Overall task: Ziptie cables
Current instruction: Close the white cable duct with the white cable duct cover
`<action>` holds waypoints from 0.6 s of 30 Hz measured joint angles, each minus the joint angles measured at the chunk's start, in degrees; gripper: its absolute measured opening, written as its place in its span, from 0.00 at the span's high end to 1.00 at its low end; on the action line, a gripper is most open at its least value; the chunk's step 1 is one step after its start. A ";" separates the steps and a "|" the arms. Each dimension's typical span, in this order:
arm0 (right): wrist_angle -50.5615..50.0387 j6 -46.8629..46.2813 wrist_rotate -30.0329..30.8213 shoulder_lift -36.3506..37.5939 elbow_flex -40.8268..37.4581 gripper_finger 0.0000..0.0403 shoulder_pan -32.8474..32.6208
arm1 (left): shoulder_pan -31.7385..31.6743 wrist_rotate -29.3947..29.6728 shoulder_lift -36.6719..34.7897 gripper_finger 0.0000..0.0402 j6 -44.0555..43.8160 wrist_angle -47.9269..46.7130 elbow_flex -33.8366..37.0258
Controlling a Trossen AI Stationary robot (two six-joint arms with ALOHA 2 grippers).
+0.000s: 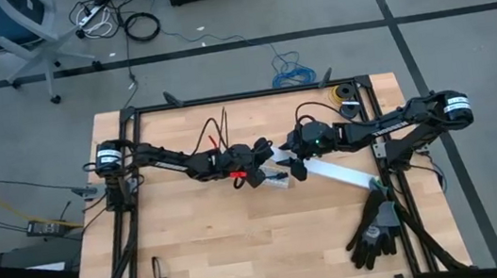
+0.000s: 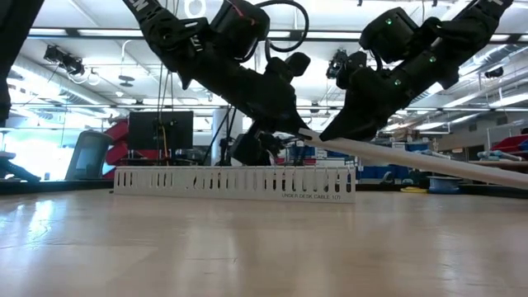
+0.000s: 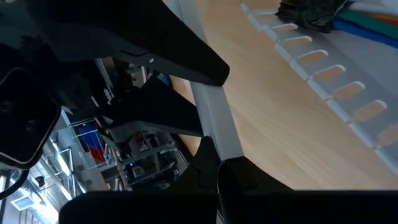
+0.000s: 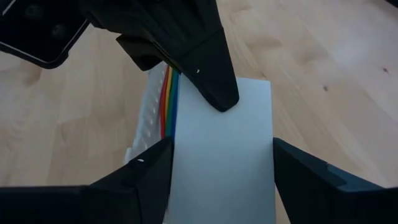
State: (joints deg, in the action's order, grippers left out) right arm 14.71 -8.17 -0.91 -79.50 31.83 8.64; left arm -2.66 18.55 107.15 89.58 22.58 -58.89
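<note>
The white cover strip (image 4: 224, 155) is held by its edges in the part-open right gripper (image 4: 217, 165), seemingly for positioning. It is pinched at its nine-o'clock end by the closed left gripper (image 1: 262, 168), apparently to steady it above the cables (image 4: 169, 99).

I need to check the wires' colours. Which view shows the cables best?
The right wrist view: the cables show as red, yellow, green and blue stripes beside the white cover. The left wrist view shows coloured bands at one corner only; in the high and low views the arms hide them.

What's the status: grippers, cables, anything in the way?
Left gripper shut on white cover. Right gripper holding it by its edges. Cables under cover, in channel.
</note>
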 joint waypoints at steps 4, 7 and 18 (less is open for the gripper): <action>-0.55 0.50 -0.19 -0.02 -0.02 0.42 0.39 | 0.00 -0.03 0.00 1.00 -0.02 0.18 0.00; -0.62 0.64 -0.31 -0.02 0.00 0.43 0.52 | 0.00 -0.04 0.00 0.99 -0.04 0.20 0.00; -1.19 1.86 -0.33 -0.04 -0.02 0.44 0.52 | 0.02 -0.18 0.00 0.96 -0.22 0.18 0.00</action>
State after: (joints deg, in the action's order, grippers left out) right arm 13.52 -6.31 -1.23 -79.55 31.81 9.17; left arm -2.63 18.37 107.15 89.36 22.76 -58.89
